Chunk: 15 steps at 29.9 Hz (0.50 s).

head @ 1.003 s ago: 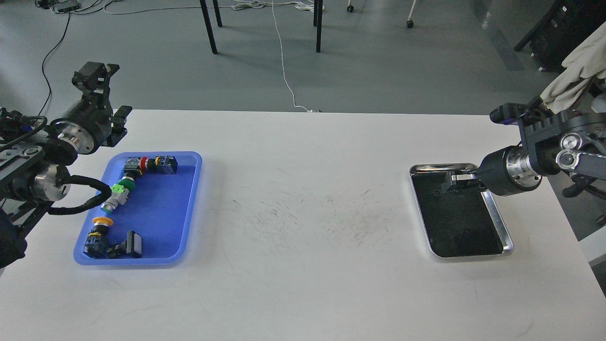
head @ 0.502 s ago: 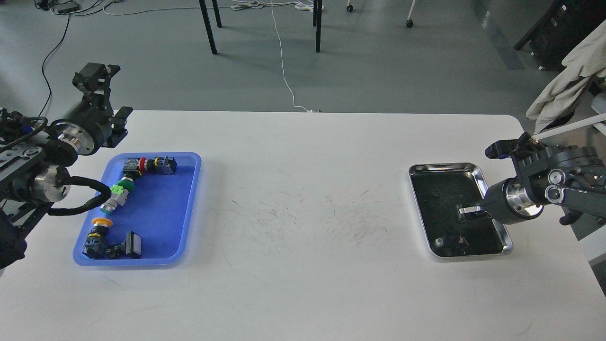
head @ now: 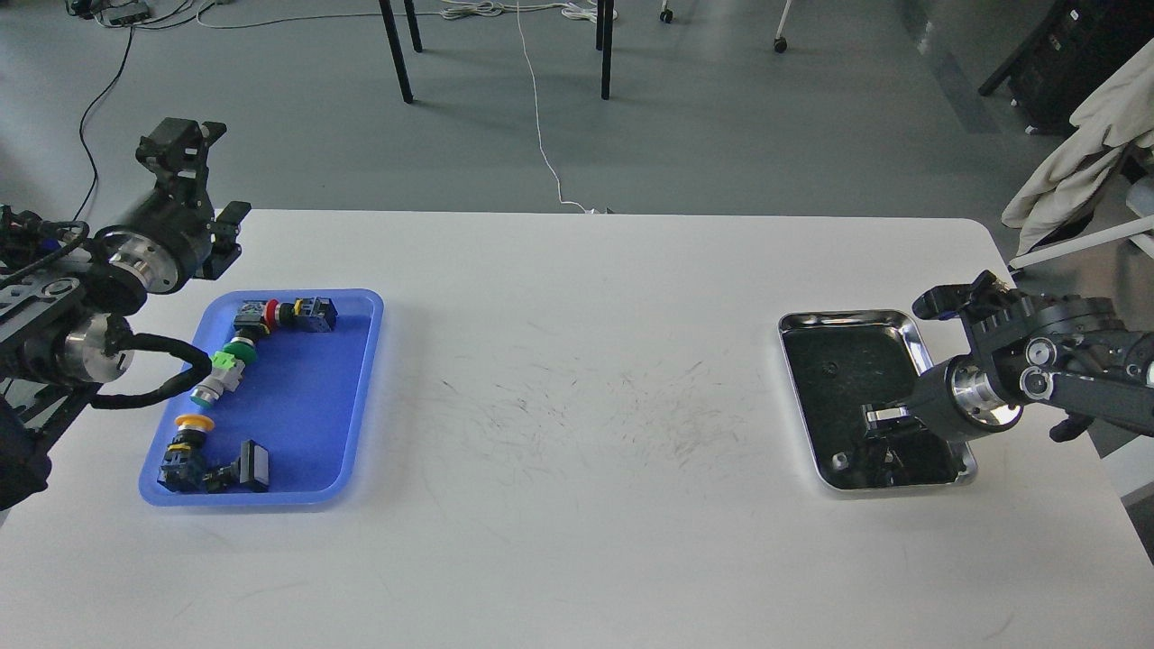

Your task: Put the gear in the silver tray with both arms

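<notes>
The silver tray [head: 912,335] lies on the white table at the right. My right gripper [head: 879,443] comes in from the right and reaches low into the tray's front half. Its dark fingers blend with the tray's dark bottom, so I cannot tell how they stand. A small bright reflection shows in the tray's front left corner, just left of the gripper. My left gripper [head: 212,194] hovers above the table's far left edge, behind the blue tray, with nothing visible in it. Its two fingers are spread wide open.
A blue plastic tray [head: 356,397] at the left holds several push-button switches [head: 225,365] with red, green and yellow caps. The table's middle is scuffed. Chair legs and cables are on the floor beyond the far edge. A cloth [head: 1095,135] hangs at the far right.
My right gripper has moved from the tray's far end toward its front and lower. A small bright reflection now shows in the tray's front left corner. The left arm has barely moved.
</notes>
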Tool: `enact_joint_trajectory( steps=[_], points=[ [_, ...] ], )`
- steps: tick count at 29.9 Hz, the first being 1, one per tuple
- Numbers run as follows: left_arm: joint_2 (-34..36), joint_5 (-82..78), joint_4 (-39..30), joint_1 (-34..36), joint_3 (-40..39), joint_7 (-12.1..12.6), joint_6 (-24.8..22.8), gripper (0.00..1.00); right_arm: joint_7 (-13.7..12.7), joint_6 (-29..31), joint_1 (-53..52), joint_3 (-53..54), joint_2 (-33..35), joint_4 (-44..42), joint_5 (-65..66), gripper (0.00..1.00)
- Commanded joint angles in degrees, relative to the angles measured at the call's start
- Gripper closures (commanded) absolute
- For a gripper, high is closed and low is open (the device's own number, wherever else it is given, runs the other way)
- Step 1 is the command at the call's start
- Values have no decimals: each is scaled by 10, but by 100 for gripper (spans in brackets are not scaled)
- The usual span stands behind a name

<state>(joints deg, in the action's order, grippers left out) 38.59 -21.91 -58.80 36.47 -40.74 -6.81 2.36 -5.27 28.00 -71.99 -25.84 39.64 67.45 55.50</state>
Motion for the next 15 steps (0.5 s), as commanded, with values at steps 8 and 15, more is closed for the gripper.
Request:
enact_joint_trajectory(
  steps=[8, 15],
  points=[
    [4, 0, 0, 2, 0, 1, 0, 2, 2, 0, 9, 135, 51, -2, -28, 2],
    [27, 8, 1, 11, -16, 2, 0, 2, 2, -87, 69, 342, 53, -6, -261, 2]
  ],
)
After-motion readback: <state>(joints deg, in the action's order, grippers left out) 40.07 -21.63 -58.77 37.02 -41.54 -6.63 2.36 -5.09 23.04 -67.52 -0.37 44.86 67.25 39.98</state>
